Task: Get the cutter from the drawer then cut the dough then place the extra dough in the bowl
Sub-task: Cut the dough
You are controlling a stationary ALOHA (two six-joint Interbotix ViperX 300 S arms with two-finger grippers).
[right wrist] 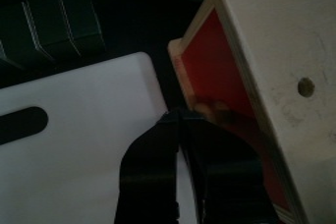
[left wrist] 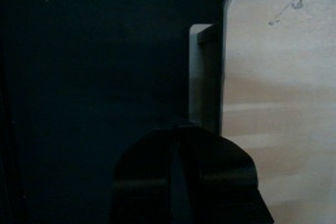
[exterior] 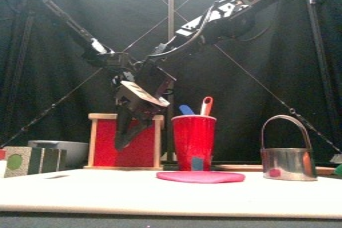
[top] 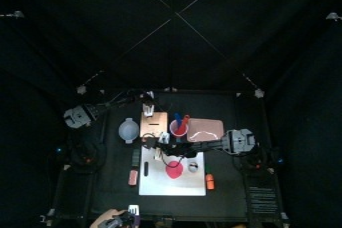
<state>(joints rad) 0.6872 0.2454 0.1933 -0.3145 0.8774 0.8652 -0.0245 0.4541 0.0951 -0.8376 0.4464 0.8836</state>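
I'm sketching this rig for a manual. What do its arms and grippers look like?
Both arms, left arm and right arm, are slim, black and jointed; the right carries small white markings. The left gripper and right gripper each end in two black tapering jaws.

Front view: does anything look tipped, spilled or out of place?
Nothing stands out: the red cup, the round metal cutter and the pale wooden box stand upright; the pink dough disc lies flat.
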